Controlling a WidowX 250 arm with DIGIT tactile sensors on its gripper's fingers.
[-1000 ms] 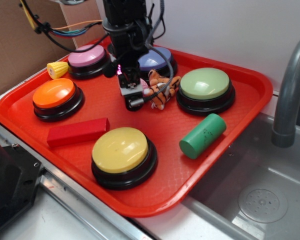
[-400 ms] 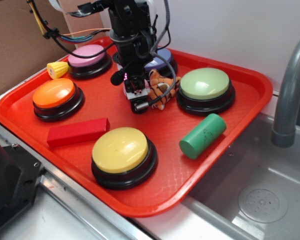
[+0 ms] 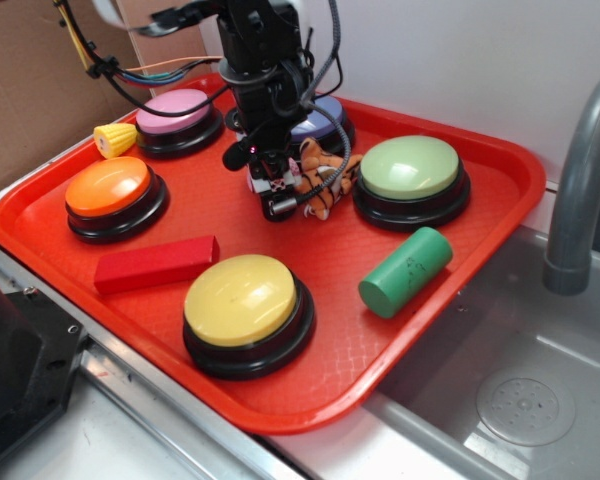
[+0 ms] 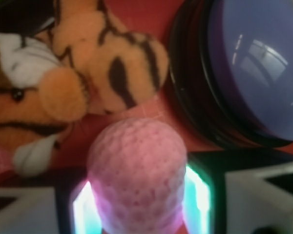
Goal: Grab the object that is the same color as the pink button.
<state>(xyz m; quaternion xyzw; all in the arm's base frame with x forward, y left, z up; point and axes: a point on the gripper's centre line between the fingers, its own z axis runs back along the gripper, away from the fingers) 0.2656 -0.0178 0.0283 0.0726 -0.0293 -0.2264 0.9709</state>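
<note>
Status entry, near to far. Wrist view: pink ball [image 4: 136,175], textured, sits between the jaws, lit pads touching its two sides; not yet held. Beyond it: tiger plush [image 4: 63,87] just beside the ball, then the blue-purple button [image 4: 251,68]. Exterior view: yellow button [image 3: 242,300] nearest, red block [image 3: 156,263], green cylinder [image 3: 405,271]; mid-tray the gripper [image 3: 273,190] beside the plush; farther back the pink button [image 3: 175,110] on the red tray [image 3: 510,190]. Progress: jaws still closing on the colour match; whether the ball is clear of the tray cannot be told. Remaining, at most: finishing the grasp, lifting.
</note>
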